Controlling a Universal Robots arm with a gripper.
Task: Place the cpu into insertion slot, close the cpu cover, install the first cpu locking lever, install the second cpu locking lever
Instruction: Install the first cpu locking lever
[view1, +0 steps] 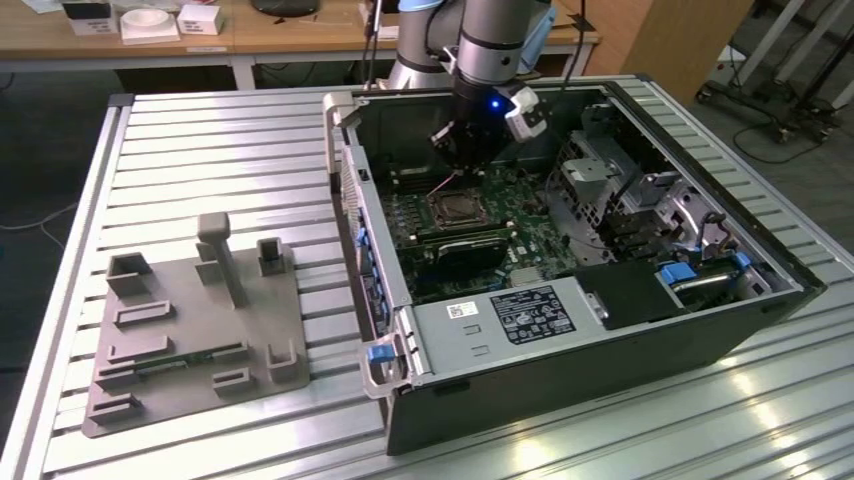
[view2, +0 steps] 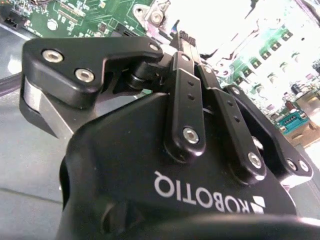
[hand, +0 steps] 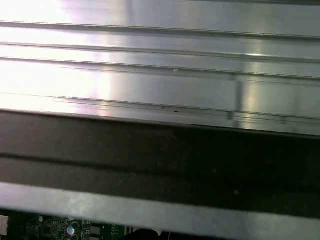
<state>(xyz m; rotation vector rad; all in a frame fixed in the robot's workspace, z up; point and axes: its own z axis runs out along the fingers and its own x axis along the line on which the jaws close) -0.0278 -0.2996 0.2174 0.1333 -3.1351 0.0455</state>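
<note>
Wooden desks (view1: 307, 35) run along the back of the room, and in front of them stands a wide table of ribbed silver aluminium slats (view1: 214, 130). On the half of it toward the exterior view's right lies a big black desktop computer case (view1: 561, 390), its side panel off and its insides facing up. The first wrist view looks past the case's dark wall (hand: 150, 160) to the bright slats (hand: 150, 75).

A grey robot arm (view1: 501, 40) comes in over the table's far edge and reaches down into the case. Toward the exterior view's left, well apart from the case, sits a flat grey plastic fixture with upright posts and pockets (view1: 187, 330). Against the case's near wall is a grey metal box with a black label (view1: 514, 315).

A green circuit board (view1: 527, 215) covers the case's floor – the second wrist view catches a corner of it (view2: 75, 15).

The black two-fingered gripper (view1: 458, 160) hangs just above the board, on the far side of the insertion slot (view1: 458, 208) and close to it. In the second wrist view the gripper (view2: 182, 37) has its fingers (view2: 187, 55) drawn together at the tips with no gap I can make out. Whether they pinch anything I cannot tell.

The insertion slot is a dark square ringed in silver metal, lying nearer the case wall on the exterior view's left than the opposite one. Whether the cpu sits inside it I cannot tell.
</note>
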